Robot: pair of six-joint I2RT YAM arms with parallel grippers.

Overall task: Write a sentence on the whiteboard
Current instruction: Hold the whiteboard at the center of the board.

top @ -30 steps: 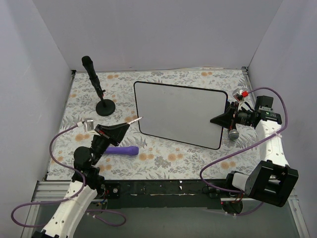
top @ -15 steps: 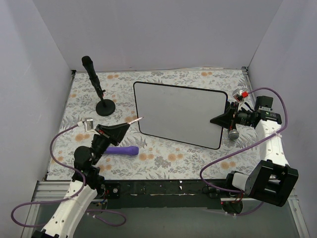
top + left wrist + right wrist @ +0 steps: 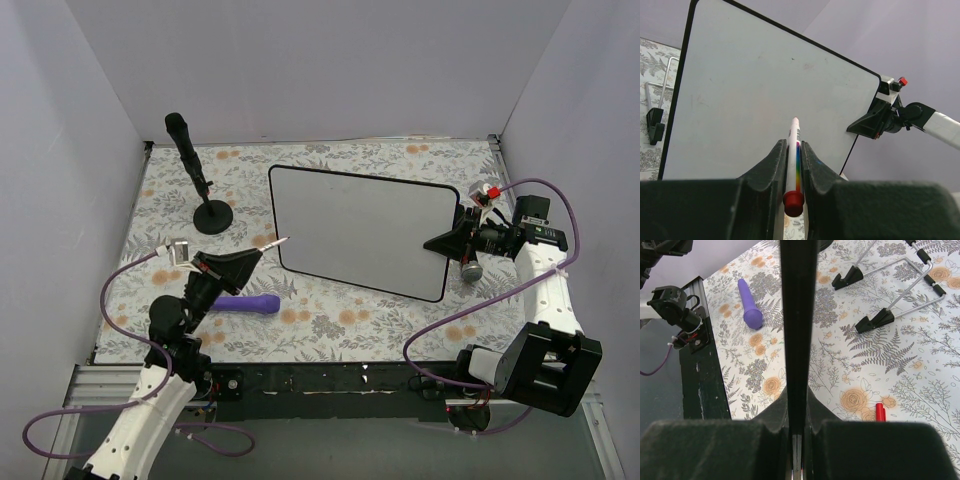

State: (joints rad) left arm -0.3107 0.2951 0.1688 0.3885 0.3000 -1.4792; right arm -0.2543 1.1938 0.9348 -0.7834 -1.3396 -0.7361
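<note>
The whiteboard point(image 3: 360, 225) is tilted up over the floral table, and its white face shows no writing. The sentence is not in view. My left gripper point(image 3: 256, 254) is shut on a white marker pen point(image 3: 272, 242) whose tip is in front of the board's white face, just past its left edge. In the left wrist view the pen point(image 3: 794, 150) lies between my fingers with its red end toward the camera, in front of the board point(image 3: 765, 90). My right gripper point(image 3: 432, 243) is shut on the board's right edge, seen edge-on point(image 3: 798, 315) in the right wrist view.
A black stand with a round base point(image 3: 212, 215) is at the back left. A purple cylinder point(image 3: 247, 303) lies near the left arm and also shows in the right wrist view point(image 3: 750, 305). Wire support feet point(image 3: 885, 315) and a small red cap point(image 3: 880, 411) lie on the cloth.
</note>
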